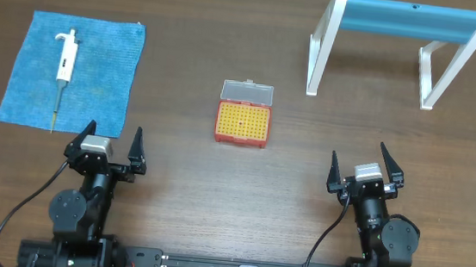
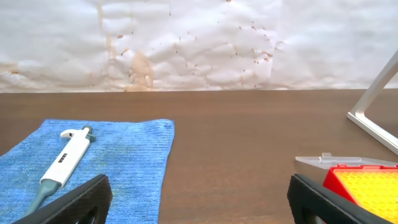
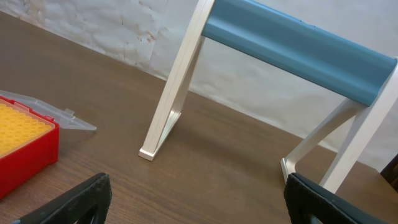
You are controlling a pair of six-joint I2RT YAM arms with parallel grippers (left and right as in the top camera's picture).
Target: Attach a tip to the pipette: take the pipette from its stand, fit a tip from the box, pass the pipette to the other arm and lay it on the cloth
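Pipette (image 1: 65,56), tip (image 1: 52,120) fitted, lying on the cloth (image 1: 105,70) just ahead of the wide-open left gripper (image 1: 115,131); right gripper (image 1: 359,153) equally wide, empty; task seemingly done, both best held clear.

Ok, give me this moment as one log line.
pipette: lying on cloth, tip fitted | stand: empty | tip box: open, mid-table | left gripper: open, empty | right gripper: open, empty
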